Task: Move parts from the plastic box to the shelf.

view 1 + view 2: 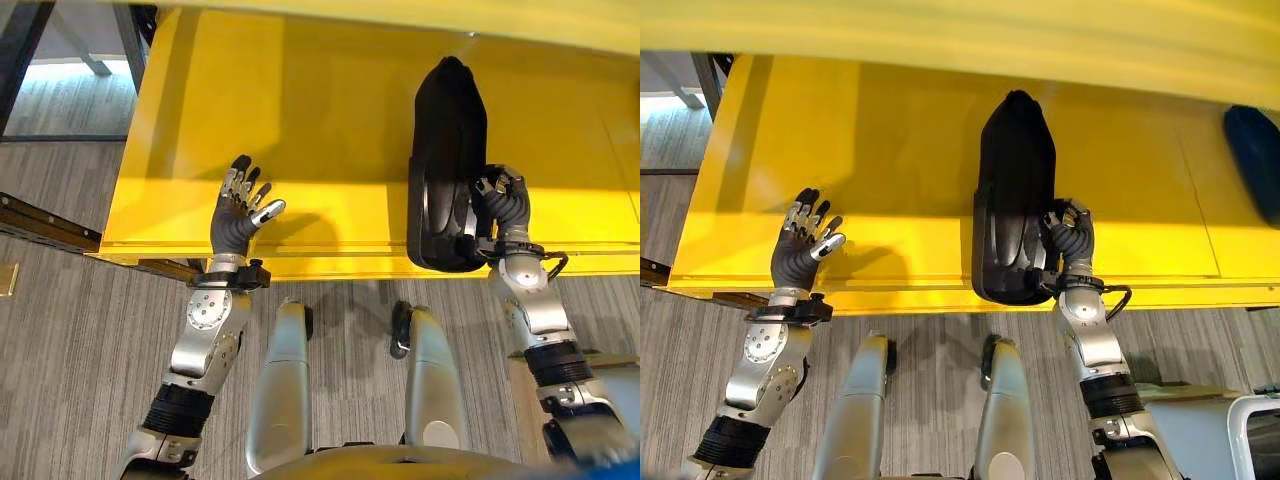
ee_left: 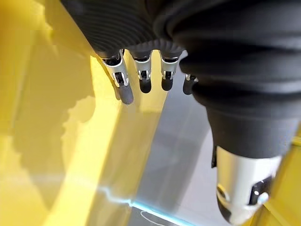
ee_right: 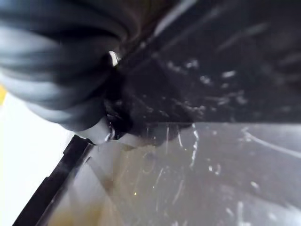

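Note:
A large black moulded part [image 1: 448, 150] stands on edge on the yellow shelf [image 1: 320, 120], its near end at the shelf's front lip. My right hand [image 1: 503, 200] is at the part's right side near that end, fingers curled against it; the right wrist view shows the dark scuffed part [image 3: 211, 61] pressed close to the hand. My left hand [image 1: 240, 215] hovers over the shelf's front left area, open with fingers spread and holding nothing. In the left wrist view its fingers [image 2: 141, 80] point forward, nearly level, over the yellow surface [image 2: 47, 117].
A second dark part [image 1: 1252, 160] lies on the shelf at the far right. A higher yellow shelf board [image 1: 990, 40] overhangs the back. A pale box corner [image 1: 1258, 435] shows low on the right. A dark frame [image 1: 20, 60] stands at the left.

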Robot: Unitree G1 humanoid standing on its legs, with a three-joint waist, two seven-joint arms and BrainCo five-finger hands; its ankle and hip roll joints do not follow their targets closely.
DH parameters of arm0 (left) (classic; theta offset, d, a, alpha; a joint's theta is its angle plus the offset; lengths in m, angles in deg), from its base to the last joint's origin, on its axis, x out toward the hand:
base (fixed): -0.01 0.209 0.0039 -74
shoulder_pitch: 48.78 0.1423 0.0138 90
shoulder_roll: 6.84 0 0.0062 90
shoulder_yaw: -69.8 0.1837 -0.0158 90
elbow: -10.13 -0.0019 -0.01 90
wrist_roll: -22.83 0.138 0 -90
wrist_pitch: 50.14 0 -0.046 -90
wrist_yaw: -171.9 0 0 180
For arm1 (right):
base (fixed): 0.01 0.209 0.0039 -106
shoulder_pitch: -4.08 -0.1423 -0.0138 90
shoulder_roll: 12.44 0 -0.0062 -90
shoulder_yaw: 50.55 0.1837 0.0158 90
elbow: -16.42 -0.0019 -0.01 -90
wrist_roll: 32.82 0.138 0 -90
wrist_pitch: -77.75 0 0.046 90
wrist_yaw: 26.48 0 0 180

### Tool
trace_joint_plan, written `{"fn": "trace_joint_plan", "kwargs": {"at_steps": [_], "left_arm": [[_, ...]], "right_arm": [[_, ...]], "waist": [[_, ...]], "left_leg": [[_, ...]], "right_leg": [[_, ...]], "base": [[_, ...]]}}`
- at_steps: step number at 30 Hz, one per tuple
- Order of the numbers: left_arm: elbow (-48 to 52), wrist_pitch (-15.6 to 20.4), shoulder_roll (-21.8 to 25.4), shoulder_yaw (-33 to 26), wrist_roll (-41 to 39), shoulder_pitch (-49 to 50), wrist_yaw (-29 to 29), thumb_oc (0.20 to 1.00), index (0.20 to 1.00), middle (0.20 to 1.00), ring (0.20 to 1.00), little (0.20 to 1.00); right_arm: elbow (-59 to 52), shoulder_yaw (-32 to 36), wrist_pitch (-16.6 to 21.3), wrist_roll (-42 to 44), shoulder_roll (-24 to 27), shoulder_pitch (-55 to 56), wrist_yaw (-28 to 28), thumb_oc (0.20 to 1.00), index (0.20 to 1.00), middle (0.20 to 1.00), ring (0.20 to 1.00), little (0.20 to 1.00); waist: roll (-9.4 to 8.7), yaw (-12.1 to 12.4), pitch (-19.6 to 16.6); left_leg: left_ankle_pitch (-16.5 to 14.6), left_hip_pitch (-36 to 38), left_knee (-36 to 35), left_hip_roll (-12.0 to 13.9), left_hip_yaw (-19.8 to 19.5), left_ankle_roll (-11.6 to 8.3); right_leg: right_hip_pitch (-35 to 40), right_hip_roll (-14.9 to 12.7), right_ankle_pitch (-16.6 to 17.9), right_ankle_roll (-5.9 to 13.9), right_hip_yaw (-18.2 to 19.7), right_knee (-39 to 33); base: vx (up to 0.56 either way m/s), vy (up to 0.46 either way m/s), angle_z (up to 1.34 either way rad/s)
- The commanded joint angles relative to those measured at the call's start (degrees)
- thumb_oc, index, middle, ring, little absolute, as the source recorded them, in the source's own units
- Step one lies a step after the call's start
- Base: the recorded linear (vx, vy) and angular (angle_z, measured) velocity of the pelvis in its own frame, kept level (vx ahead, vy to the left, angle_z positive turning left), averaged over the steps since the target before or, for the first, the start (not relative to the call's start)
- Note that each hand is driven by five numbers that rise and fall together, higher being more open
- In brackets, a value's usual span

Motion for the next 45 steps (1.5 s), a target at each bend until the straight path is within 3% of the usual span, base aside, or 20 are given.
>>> {"fn": "trace_joint_plan", "kwargs": {"at_steps": [1, 7, 11, 15, 16, 23, 29, 36, 45], "left_arm": [[0.25, 0.09, 0.07, 2.47, 0.00, 2.41, -1.24, 1.000, 1.000, 1.000, 1.000, 1.000], [0.99, 0.63, 2.22, 5.11, -1.55, 2.40, -0.80, 1.000, 1.000, 1.000, 1.000, 1.000], [1.01, 0.71, 2.84, 6.38, -2.89, 2.40, -0.15, 1.000, 1.000, 1.000, 1.000, 1.000], [1.27, 0.75, 4.19, 7.29, -3.98, 2.54, 1.32, 1.000, 1.000, 1.000, 1.000, 1.000], [1.40, 0.83, 4.31, 7.36, -4.15, 2.61, 1.54, 1.000, 1.000, 1.000, 1.000, 1.000], [1.38, 1.04, 5.07, 7.40, -3.84, 2.34, 3.28, 1.000, 1.000, 1.000, 1.000, 1.000], [0.39, 1.04, 4.35, 7.47, -3.70, 1.84, 3.78, 1.000, 1.000, 1.000, 1.000, 1.000], [-0.23, 0.94, 3.79, 7.59, -4.24, 1.04, 3.07, 1.000, 1.000, 1.000, 1.000, 1.000], [-0.56, 0.98, 3.72, 7.33, -4.62, 1.05, 2.33, 1.000, 1.000, 1.000, 1.000, 1.000]], "right_arm": [[2.01, 4.63, 4.02, 0.57, 5.19, -5.80, 3.64, 0.200, 0.200, 0.200, 0.200, 0.200], [17.22, 2.25, 2.89, 2.80, 18.81, -22.03, 5.25, 0.200, 0.200, 0.200, 0.200, 0.200], [30.66, -4.95, 2.18, 7.13, 25.64, -33.69, 1.88, 0.200, 0.200, 0.200, 0.200, 0.200], [48.57, -17.16, -0.51, 7.83, 31.44, -45.96, -5.42, 0.200, 0.200, 0.200, 0.200, 0.200], [50.85, -18.59, -0.82, 7.88, 31.67, -47.18, -6.07, 0.200, 0.200, 0.200, 0.200, 0.200], [59.69, -28.54, -2.50, 0.47, 34.62, -51.79, -11.54, 0.200, 0.200, 0.200, 0.200, 0.200], [60.36, -27.59, -2.10, 2.91, 33.41, -49.52, -13.69, 0.200, 0.200, 0.200, 0.200, 0.200], [62.01, -24.62, -2.09, 6.55, 28.19, -48.55, -12.79, 0.200, 0.200, 0.200, 0.200, 0.200], [62.55, -22.16, -1.57, 9.78, 26.96, -48.86, -11.47, 0.200, 0.200, 0.200, 0.200, 0.200]], "waist": [[1.60, 0.68, -2.17], [1.97, 1.15, -3.20], [1.93, 1.38, -3.36], [1.89, 2.03, -3.48], [2.10, 2.24, -3.68], [2.39, 2.32, -4.05], [2.58, 2.19, -4.12], [2.96, 2.38, -3.84], [3.16, 2.60, -3.95]], "left_leg": [[-2.62, 1.33, -0.53, 1.81, -3.47, -2.04], [-2.22, -1.96, 0.02, 1.75, -3.40, -2.36], [-1.54, -3.16, -0.35, 2.00, -3.35, -2.73], [-0.58, -3.96, -1.24, 2.20, -3.41, -3.19], [-2.07, -3.22, -1.20, 2.63, -3.42, -3.27], [-1.09, -3.91, -2.31, 2.86, -3.70, -3.82], [-0.58, -4.21, -2.78, 3.00, -3.74, -4.05], [-0.46, -5.29, -2.21, 2.94, -3.60, -3.95], [-0.30, -6.39, -1.72, 2.58, -3.73, -3.84]], "right_leg": [[-0.18, 0.09, -1.41, -1.26, 0.90, 1.54], [-4.02, 0.33, -1.50, -1.40, 1.11, 2.61], [-5.44, 0.57, -1.00, -1.48, 1.30, 2.53], [-6.48, 0.60, -0.43, -1.59, 1.25, 2.06], [-6.07, 0.77, -2.05, -1.37, 1.10, 2.77], [-6.67, 0.77, -1.95, -1.56, 0.63, 2.28], [-7.07, 1.14, -2.10, -1.72, 0.77, 2.24], [-7.97, 1.30, -2.11, -1.84, 0.90, 2.80], [-8.75, 1.19, -2.34, -1.95, 0.88, 3.40]], "base": [[-0.03, 0.000, 0.02], [-0.02, 0.000, -0.04], [-0.01, -0.001, -0.02], [0.01, -0.011, -0.01], [0.08, -0.028, -0.01], [0.01, -0.009, 0.00], [0.00, -0.004, 0.01], [-0.01, -0.001, -0.02], [0.00, 0.000, 0.00]]}}
